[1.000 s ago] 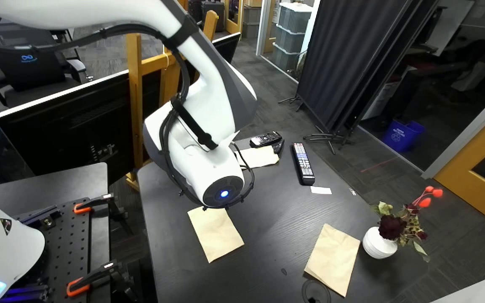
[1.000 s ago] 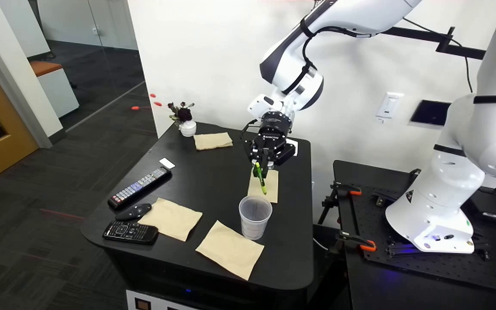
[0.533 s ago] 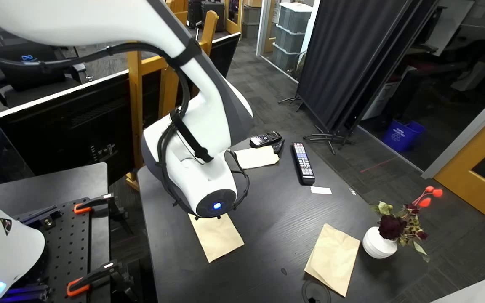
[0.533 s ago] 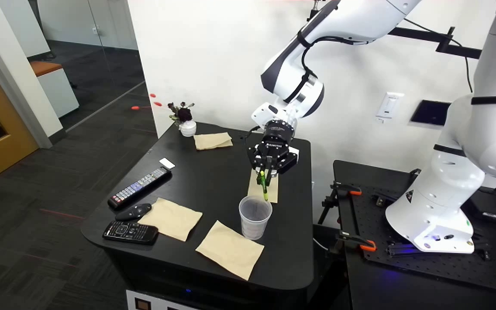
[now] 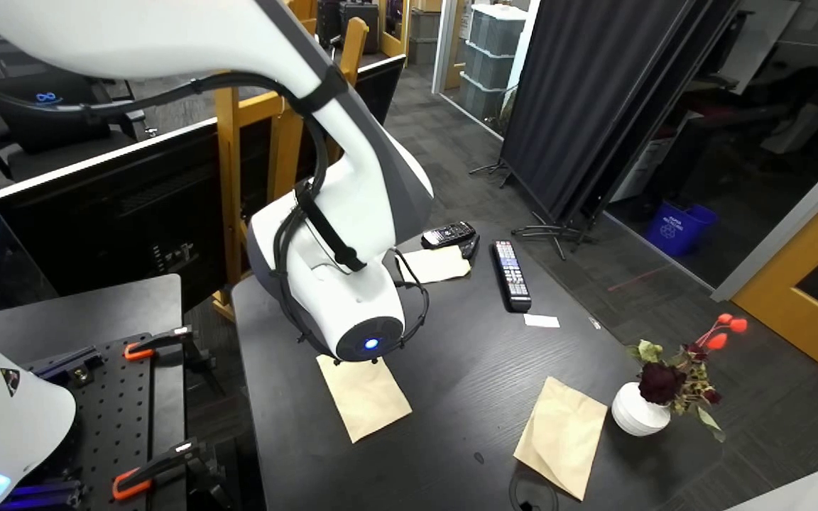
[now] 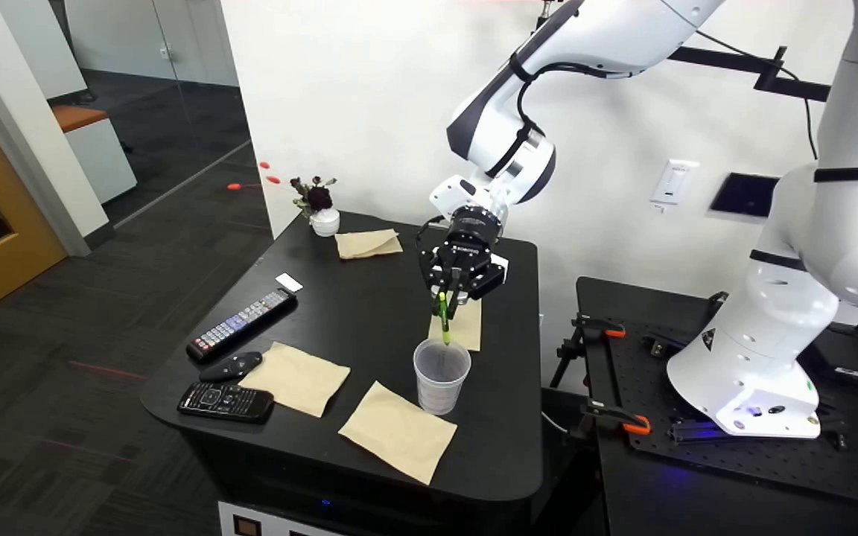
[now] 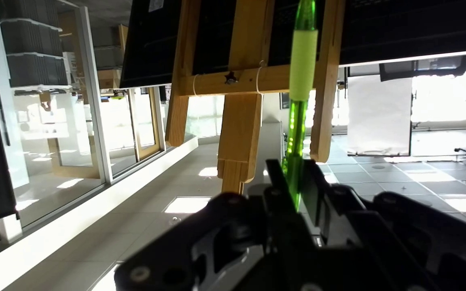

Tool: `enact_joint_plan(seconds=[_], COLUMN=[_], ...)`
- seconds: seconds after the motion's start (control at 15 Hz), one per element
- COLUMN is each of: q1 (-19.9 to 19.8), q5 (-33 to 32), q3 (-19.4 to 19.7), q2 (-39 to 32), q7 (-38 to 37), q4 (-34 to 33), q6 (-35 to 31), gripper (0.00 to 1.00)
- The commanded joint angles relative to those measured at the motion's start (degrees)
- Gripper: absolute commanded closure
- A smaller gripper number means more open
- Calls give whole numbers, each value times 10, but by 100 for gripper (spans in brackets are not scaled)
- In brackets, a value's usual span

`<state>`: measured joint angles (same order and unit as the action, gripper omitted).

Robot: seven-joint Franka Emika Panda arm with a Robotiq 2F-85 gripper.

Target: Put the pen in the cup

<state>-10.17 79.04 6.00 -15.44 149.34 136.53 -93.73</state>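
Wrist view: gripper (image 7: 293,178) comes in along the lower edge, fingers (image 7: 275,171) drawn together until only the pen (image 7: 302,66) fits between them; nothing else is held.
Pen axis: gripped near one end, its length leading away from the fingertips; in an exterior view it hangs nearly upright, free end down.
Cup (image 6: 440,380): whitish, translucent, upright on the dark table (image 6: 503,447), below the fingers and toward the exterior camera that shows it.
Pen to rim: the free end overlaps the far part of the cup's rim in an exterior view; over the mouth or just behind it, I cannot tell. The coming move seems to turn on that: probably a slight shift toward the middle of the mouth, then lowering, then letting go.
Arm (image 6: 492,115): reaches from its base (image 6: 753,372) and bends down at the wrist (image 5: 348,305), the gripper pitched rather than plumb; in an exterior view that wrist hides both pen and cup.
Paper sheet (image 6: 466,331): beyond the cup; second sheet (image 6: 399,432) near it, toward the camera.
Long remote (image 6: 243,325): well apart from the cup.
Vase (image 6: 325,222): small, white, at the table's far edge, with dark flowers (image 6: 319,196).
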Motion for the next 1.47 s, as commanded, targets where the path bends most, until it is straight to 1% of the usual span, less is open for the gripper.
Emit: enact_joint_plan(seconds=[0.0, 0.4, 1.07, 1.4], q1=[13, 13, 13, 11], q5=[14, 17, 21, 16], q3=[8, 11, 16, 24], q2=[2, -9, -49, -58], q7=[0, -1, -1, -1], q4=[-4, -1, -4, 8], q6=[-9, -17, -32, -42], gripper=[96, 96, 96, 96])
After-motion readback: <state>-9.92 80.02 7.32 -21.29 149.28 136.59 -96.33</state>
